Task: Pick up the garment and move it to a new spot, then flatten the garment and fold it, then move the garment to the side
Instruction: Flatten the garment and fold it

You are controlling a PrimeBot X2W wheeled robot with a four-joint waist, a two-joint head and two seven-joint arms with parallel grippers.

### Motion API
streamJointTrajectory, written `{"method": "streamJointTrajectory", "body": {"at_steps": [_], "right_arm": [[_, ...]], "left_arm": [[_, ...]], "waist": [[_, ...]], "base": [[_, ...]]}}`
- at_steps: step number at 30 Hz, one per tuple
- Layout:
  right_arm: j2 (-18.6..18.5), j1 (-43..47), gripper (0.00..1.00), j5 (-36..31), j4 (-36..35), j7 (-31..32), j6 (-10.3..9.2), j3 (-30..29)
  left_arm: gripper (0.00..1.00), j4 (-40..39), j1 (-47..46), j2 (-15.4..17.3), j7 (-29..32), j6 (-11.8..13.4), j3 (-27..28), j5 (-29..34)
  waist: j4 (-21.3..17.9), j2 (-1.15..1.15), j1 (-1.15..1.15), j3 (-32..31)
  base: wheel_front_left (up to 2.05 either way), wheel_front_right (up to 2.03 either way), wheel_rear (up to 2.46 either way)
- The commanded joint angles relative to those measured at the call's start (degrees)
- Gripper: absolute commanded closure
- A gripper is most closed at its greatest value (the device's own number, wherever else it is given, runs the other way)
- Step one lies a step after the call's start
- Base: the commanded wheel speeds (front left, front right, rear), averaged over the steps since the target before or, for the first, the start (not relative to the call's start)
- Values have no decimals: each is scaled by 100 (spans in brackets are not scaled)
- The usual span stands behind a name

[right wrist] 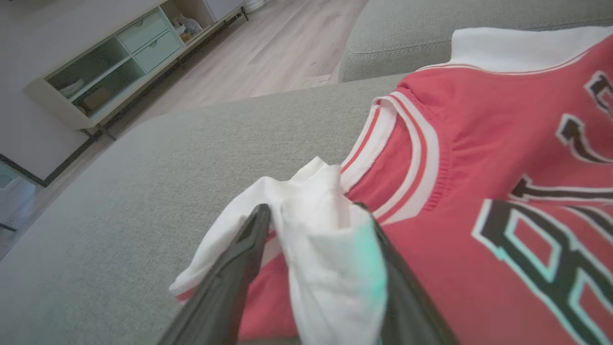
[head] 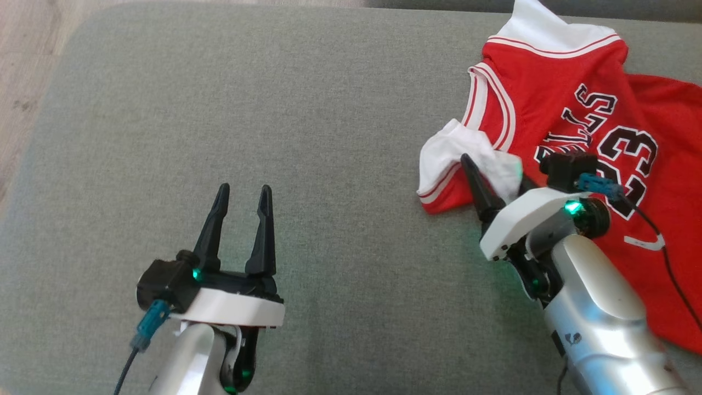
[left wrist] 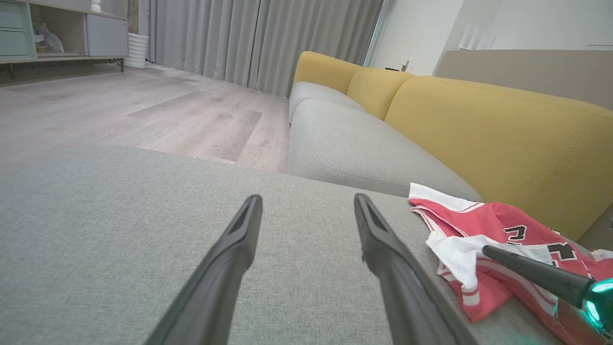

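On grey cushion [head: 329, 109]: right claw [right wrist: 311, 211] spread, straddling sleeve of garment [head: 548, 82]; left claw [head: 244, 189] spread, empty.

Head view looks steeply down on cushion [head: 329, 109]; both wrist views skim low, sharing jersey [left wrist: 503, 223]

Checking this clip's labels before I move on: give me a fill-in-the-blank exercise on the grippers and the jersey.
1. Between the open fingers of the right gripper sits a bunched sleeve whose colour is ____.
2. The left gripper hovers open over the grey cushion with ____ between its fingers.
3. The number on the red Bulls jersey is ____.
4. The sofa backrest is coloured ____.

Missing words: white; nothing; 23; yellow.
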Motion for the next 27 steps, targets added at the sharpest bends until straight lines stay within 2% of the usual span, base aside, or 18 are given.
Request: {"method": "streamJointTrajectory", "body": {"at_steps": [1, 7, 14, 20, 22, 27], "right_arm": [[-32, -196, 100, 133, -150, -77, -4, 253], [-255, -306, 100, 341, -383, -626, -4, 923], [-280, -308, 100, 10, -669, -1361, -4, 1571], [-238, -45, 100, -418, -819, -1506, -4, 2144], [-231, 189, 100, -636, -749, -1521, -4, 2540], [-197, 497, 100, -747, -465, -1526, -4, 3011]], "left_arm": [[0, -156, -206, 23, -27, 36, 155, 36], [0, -177, -197, 23, -27, 45, 216, 69], [0, -209, -98, 23, -27, 65, 389, 124], [0, -207, 3, 23, -27, 70, 404, 148], [0, -192, 81, 23, -27, 78, 399, 149], [0, -141, 210, 23, -27, 76, 391, 161]], "waist": [[-12, 0, -1, -17], [-97, 0, -1, -106], [-236, 0, -1, -321], [-311, 0, -1, -515], [-348, 0, -1, -656], [-379, 0, -1, -856]], "base": [[0, 0, 0], [0, 0, 0], [0, 0, 0], [0, 0, 0], [0, 0, 0], [0, 0, 0]]}}
